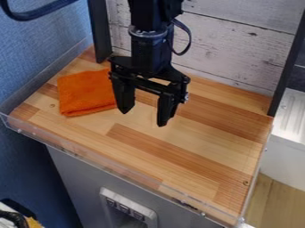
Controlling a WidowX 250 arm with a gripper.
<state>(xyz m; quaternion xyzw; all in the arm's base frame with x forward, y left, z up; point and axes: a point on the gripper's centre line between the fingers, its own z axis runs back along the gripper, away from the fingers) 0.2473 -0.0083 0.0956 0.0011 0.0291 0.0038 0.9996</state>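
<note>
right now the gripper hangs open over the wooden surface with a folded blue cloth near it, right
Not quite: the folded cloth is orange, not blue, as the camera view shows. The gripper does hang open over the wooden surface, with the cloth near it.

Looks like a robot lab mock-up: robot arm (149, 51) over wooden counter (196, 133), clear plastic rim (107, 166) along counter's front edge, whitewashed plank panel (238, 46) behind counter.
</note>
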